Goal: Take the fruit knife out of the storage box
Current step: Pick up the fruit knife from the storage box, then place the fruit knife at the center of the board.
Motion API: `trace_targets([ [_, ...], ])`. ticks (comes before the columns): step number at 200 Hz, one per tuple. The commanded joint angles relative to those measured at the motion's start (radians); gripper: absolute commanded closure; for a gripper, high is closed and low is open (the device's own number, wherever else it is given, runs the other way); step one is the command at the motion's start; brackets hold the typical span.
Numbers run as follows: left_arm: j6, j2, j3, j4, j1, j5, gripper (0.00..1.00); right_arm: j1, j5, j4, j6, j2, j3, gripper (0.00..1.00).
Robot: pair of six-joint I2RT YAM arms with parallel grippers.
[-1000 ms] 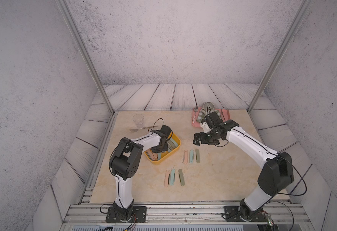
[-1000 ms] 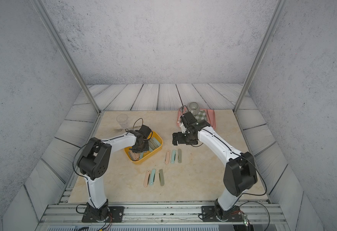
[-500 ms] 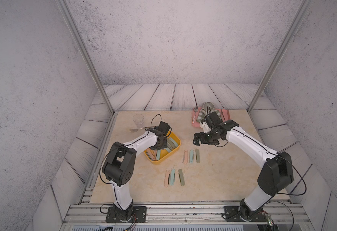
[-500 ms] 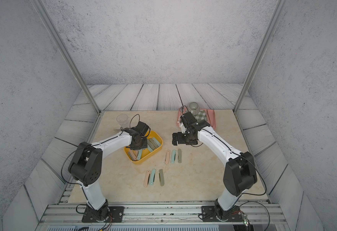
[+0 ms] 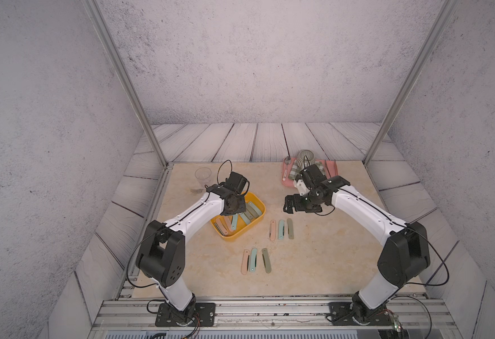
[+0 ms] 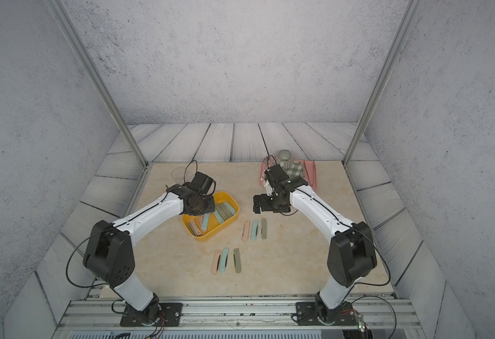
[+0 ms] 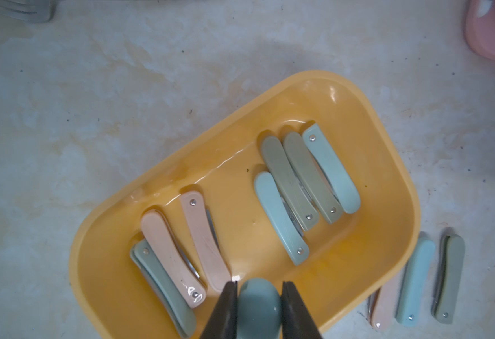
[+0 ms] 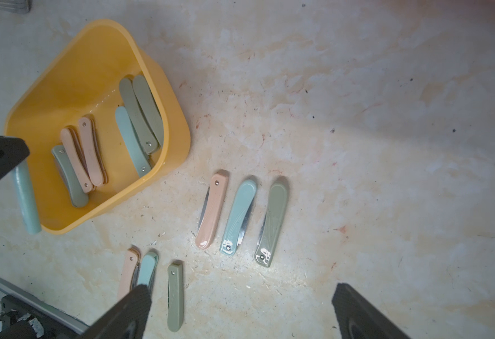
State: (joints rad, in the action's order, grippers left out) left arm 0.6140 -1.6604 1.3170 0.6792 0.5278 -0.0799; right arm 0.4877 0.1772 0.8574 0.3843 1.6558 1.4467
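Yellow-orange plastic storage box (image 5: pixel 231 238) (image 6: pixel 205 236) (image 7: pixel 387 176), left of table centre in both top views; seven folded fruit knives (image 7: pixel 281 217) show inside, pink, teal and olive. Left gripper (image 7: pixel 259 286): jaws narrowed onto a teal fruit knife (image 7: pixel 259 308), held nearly upright over the box. Right gripper (image 8: pixel 241 290) (image 5: pixel 288 204): jaws spread wide, nothing between them, at the box's 3 o'clock. Six loose knives (image 5: pixel 281 230) lie in two rows on the tabletop (image 5: pixel 313 264), at 4 and 5 o'clock.

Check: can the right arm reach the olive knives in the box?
Probably, yes. The right gripper is open beside the storage box, and the olive knives lie uncovered at the end facing it. The left gripper, shut on a teal knife above the box, could crowd it.
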Motion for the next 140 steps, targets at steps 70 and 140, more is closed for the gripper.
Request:
trace_targets([
  [70,0.14,0.11,0.009,0.029,0.189,0.06,0.9,-0.005,-0.114,0.082,0.069,-0.145,-0.06,0.01],
  [140,0.231,0.189,-0.137,-0.072,0.3,0.08,0.92,-0.008,-0.097,0.107,0.169,-0.251,-0.157,0.01],
])
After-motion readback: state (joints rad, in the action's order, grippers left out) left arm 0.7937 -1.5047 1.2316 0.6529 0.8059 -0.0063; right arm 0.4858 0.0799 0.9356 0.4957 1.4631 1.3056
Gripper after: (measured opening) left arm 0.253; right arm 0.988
